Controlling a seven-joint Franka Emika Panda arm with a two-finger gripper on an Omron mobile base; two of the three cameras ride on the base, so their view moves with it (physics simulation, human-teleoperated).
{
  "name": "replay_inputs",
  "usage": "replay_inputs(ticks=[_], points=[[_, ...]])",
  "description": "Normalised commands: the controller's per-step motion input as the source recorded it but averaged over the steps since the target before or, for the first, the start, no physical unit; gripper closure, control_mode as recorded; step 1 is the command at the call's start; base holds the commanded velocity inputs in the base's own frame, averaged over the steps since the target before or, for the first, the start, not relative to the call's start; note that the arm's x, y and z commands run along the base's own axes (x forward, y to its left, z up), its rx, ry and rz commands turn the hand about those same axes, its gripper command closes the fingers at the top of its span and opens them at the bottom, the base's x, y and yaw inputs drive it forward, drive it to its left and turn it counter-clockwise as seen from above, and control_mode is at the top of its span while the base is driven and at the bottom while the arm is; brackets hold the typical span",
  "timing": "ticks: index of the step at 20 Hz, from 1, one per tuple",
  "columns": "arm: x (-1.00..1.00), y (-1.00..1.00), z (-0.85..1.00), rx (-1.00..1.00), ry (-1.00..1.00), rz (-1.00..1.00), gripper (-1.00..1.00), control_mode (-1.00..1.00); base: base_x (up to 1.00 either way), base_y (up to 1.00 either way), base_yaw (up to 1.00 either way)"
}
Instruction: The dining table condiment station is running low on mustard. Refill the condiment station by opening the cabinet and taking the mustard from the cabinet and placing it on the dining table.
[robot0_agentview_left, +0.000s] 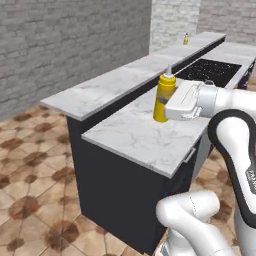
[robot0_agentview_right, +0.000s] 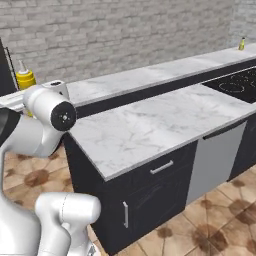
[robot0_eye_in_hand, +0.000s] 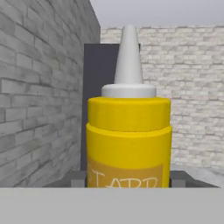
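The mustard (robot0_agentview_left: 163, 95) is a yellow squeeze bottle with a pale cone nozzle. It is held upright in the air, short of the near end of the dining table (robot0_agentview_left: 135, 135). My gripper (robot0_agentview_left: 167, 107) reaches in from the right and is shut on the bottle's lower body. The base does not touch the marble. In the hand view the mustard (robot0_eye_in_hand: 128, 140) sits between my two dark fingertips (robot0_eye_in_hand: 78, 178). From the right base view the mustard (robot0_agentview_right: 25, 78) peeks up behind my wrist. Dark cabinets are in view below the marble.
A raised marble ledge (robot0_agentview_left: 110, 85) runs along the table's far side. The black cooktop (robot0_agentview_left: 210, 71) is set into the top farther along. A small yellow bottle (robot0_agentview_left: 186, 38) stands at the far end. Grey brick walls lie beyond, with tiled floor to the left.
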Motion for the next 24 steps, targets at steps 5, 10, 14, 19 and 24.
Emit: replay_inputs(ticks=[5,10,14,19,24], points=[[0.0,0.0,0.0,0.0,0.0,0.0,1.0,1.0,0.41,1.0,0.03],[0.0,0.0,0.0,0.0,0.0,0.0,1.0,1.0,0.99,1.0,-0.05],[0.0,0.0,0.0,0.0,0.0,0.0,1.0,1.0,1.0,1.0,-0.16],[0.0,0.0,0.0,0.0,0.0,0.0,1.0,1.0,1.0,1.0,-0.27],[0.0,0.0,0.0,0.0,0.0,0.0,1.0,1.0,0.96,1.0,-0.36]])
